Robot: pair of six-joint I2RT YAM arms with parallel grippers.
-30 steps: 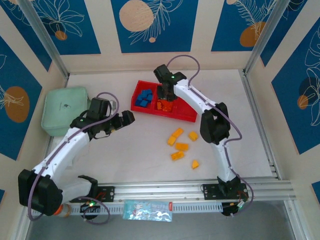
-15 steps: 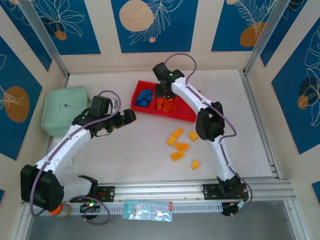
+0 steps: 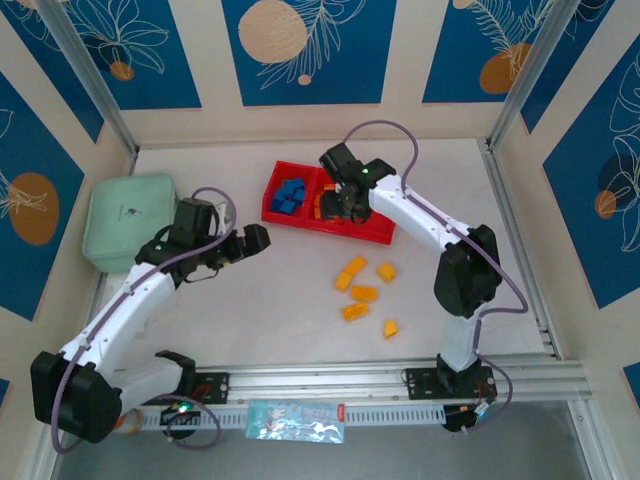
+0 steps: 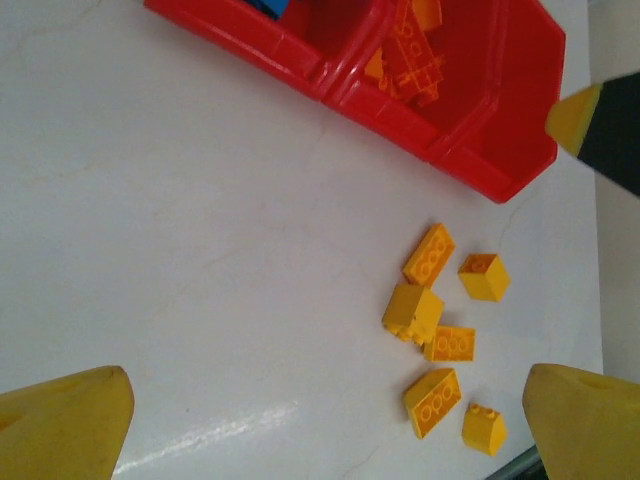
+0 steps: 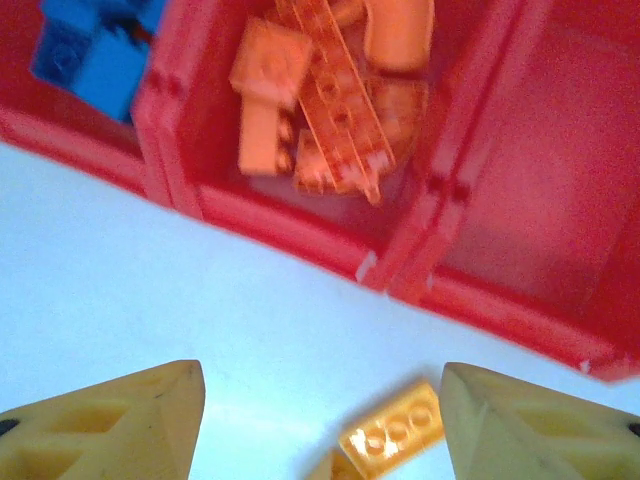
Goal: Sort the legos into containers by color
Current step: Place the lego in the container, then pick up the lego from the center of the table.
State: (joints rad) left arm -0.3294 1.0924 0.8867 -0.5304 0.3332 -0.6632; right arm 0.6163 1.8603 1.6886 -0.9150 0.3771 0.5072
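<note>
Nearest the arms, the loose yellow legos (image 3: 365, 293) are scattered on the white table (image 3: 280, 320); off to their left the left gripper (image 3: 245, 240) hovers with its jaws spread wide, nothing in them; further back the right gripper (image 3: 345, 200) hangs over the red tray (image 3: 380, 235), jaws partly apart and empty, above the orange legos (image 5: 330, 110) in the middle compartment; blue legos (image 3: 290, 195) are in the left one.
</note>
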